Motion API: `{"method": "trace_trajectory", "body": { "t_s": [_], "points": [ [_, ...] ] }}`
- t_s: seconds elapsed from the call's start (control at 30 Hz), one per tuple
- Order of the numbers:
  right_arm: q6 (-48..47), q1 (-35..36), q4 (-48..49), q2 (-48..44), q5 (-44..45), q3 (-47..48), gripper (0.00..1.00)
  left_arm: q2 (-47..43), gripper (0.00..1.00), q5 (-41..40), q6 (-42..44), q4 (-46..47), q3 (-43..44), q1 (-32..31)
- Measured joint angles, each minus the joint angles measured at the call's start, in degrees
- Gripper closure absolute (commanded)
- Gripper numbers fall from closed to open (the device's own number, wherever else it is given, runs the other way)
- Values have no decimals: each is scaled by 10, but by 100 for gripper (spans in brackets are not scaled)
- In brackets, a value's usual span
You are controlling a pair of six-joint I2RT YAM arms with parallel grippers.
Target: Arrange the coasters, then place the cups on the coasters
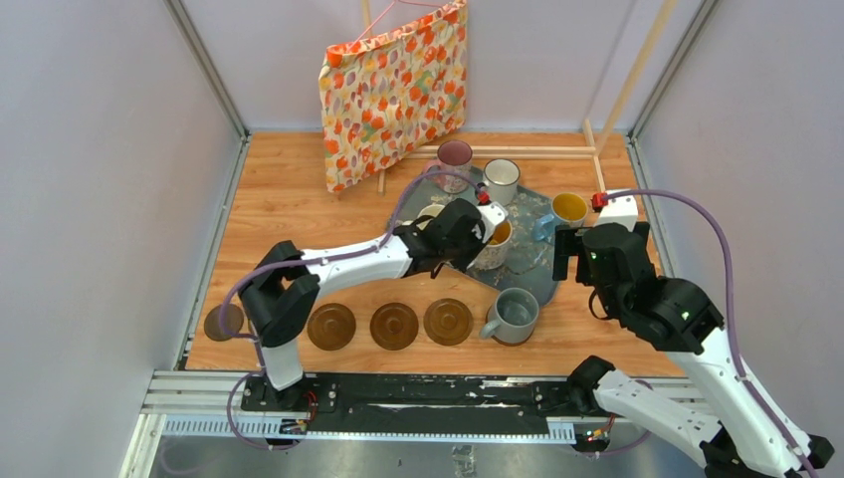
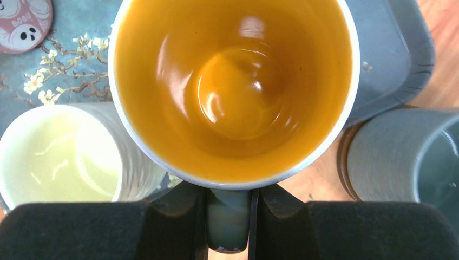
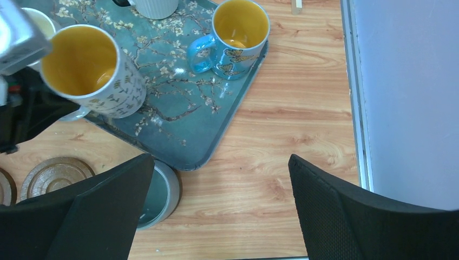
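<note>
Left wrist view: left pincer (image 2: 228, 219) nearly closed, pinching the handle of the yellow-inside white mug (image 2: 233, 92). Mug sits at near-left edge of floral tray (image 2: 389, 54), just beside cream mug (image 2: 59, 157); can't tell if lifted. Upright, mouth up, long axis vert.; handle points twd surface's left edge. Prob. ceramic: stiff, glazed so slick, chips easily. Weight hangs off the handle grip, so may tip. Handle is a fair hold; rim the alt. Right pincer (image 3: 219, 211) wide open, empty, over surface by tray's near corner.

White-and-black arms (image 1: 358, 261), purple cables (image 1: 728, 264)
</note>
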Motion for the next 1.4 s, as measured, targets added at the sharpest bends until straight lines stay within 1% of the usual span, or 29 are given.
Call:
{"method": "trace_trajectory", "body": {
  "t_s": [0.37, 0.5, 0.67, 0.93, 1.1, 1.23, 1.4],
  "points": [
    [-6, 0, 10, 8, 2, -7, 0, -157, 100, -27, -58, 12, -131, -18],
    [-6, 0, 16, 11, 2, -10, 0, -222, 100, -42, -78, 4, -187, -33],
    [-6, 0, 21, 13, 1, -16, 0, -285, 100, -62, -101, -24, -234, -59],
    [-5, 0, 29, 19, 2, -21, 0, -334, 100, -92, -130, -63, -275, -123],
    [-5, 0, 32, 22, 2, -22, 0, -342, 100, -114, -150, -69, -296, -154],
    [-5, 0, 34, 24, 2, -22, 0, -339, 100, -121, -162, -72, -306, -170],
    [-5, 0, 34, 26, 2, -22, 0, -327, 100, -128, -173, -72, -306, -173]
  ]
}}
